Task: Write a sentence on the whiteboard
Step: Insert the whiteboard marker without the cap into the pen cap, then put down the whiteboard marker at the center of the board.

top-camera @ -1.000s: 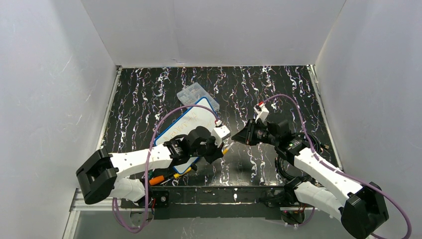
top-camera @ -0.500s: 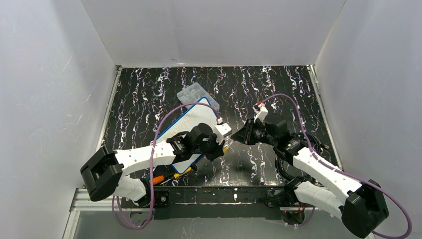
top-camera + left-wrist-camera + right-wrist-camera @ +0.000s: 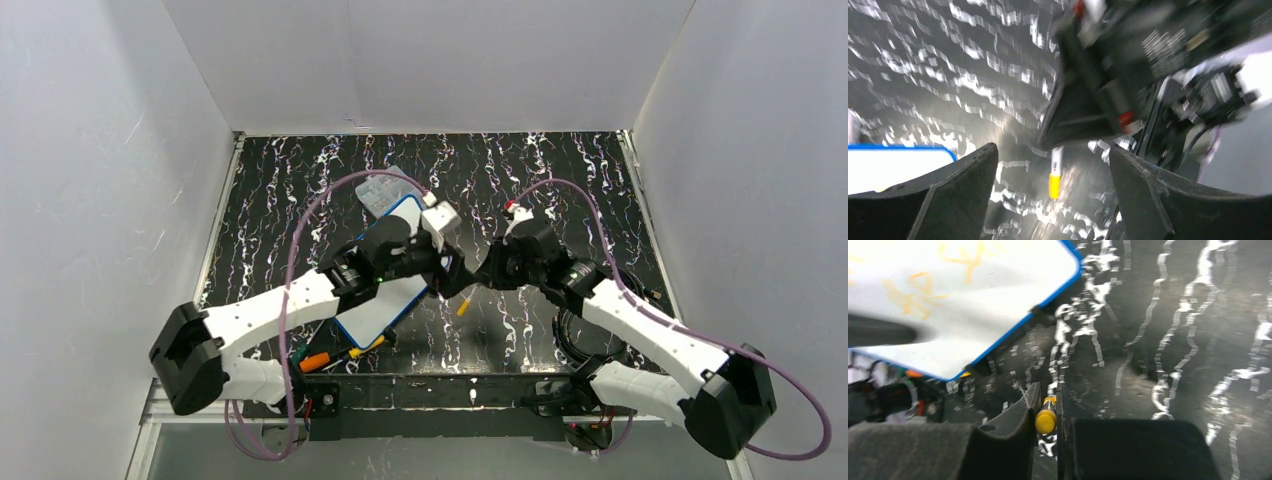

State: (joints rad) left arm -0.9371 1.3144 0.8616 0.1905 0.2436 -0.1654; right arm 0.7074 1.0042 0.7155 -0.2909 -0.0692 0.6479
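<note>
Half a second on, both arms still meet over the middle of the black, white-streaked table [image 3: 560, 180].

- Left gripper [image 3: 1052, 148]: jaws wide apart, nothing between them. It has moved up and away from the near edge, and its arm now crosses the flat white whiteboard with the thin blue rim [image 3: 973, 315].
- Right gripper [image 3: 1046, 395]: has hardly moved and sits just right of the left gripper. Its jaws are clamped on a white-barrelled marker with a yellow end [image 3: 1046, 421].
- Marker: the yellow end points down and hangs free above the table, to the right of the whiteboard and not touching it. Earlier that yellow end showed at the tip of the left gripper.
- Whiteboard: lies flat on the table, left of centre and at a slant, about where it was. Its far corner is just beside a clear plastic compartment box [image 3: 383, 188].
- Sentence [image 3: 910, 300]: thin orange-yellow cursive strokes on the whiteboard. The right wrist view is too blurred to read them, and the left arm hides most of them from above.
</note>
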